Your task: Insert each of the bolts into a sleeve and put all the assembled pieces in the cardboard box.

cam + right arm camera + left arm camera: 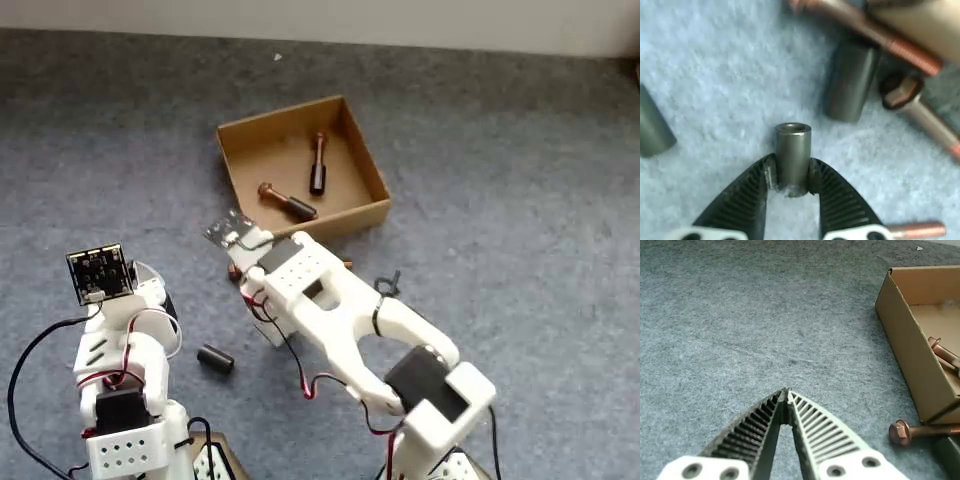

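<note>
My right gripper (791,172) is shut on a dark upright sleeve (792,152), with its open bore facing the camera. Around it on the carpet lie another dark sleeve (850,85), a third sleeve (655,127) and several copper bolts, one (912,107) right beside the second sleeve. In the high view the right arm (330,300) stands just in front of the cardboard box (365,165), which holds two assembled pieces (318,165) (288,202). My left gripper (786,394) is shut on nothing, low over bare carpet. A bolt (920,431) lies by the box corner (910,350).
A loose dark sleeve (215,359) lies on the grey carpet between the two arms. The left arm (125,350) stands at the near left. Open carpet stretches to the left and right of the box.
</note>
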Controlling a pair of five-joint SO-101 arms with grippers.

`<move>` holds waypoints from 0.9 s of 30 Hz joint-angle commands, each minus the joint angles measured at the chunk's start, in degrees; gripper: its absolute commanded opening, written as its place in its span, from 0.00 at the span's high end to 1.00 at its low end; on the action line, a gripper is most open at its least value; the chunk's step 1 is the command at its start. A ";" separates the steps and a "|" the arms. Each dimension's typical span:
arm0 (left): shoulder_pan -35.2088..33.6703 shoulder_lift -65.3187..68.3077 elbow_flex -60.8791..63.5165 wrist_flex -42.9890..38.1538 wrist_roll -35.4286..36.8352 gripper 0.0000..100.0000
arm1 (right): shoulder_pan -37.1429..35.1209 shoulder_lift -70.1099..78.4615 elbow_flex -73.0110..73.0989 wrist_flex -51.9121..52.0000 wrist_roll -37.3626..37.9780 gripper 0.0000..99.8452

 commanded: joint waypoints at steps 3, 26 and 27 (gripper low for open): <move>-0.75 -0.57 1.10 0.18 -0.62 0.99 | -1.63 -5.85 4.88 -2.15 0.79 0.99; -0.66 -0.57 1.10 0.18 -0.62 0.99 | -1.54 -15.43 5.85 2.95 0.35 1.00; -0.66 -0.57 1.10 0.18 -0.62 0.99 | -1.45 -18.15 5.85 4.79 0.35 1.00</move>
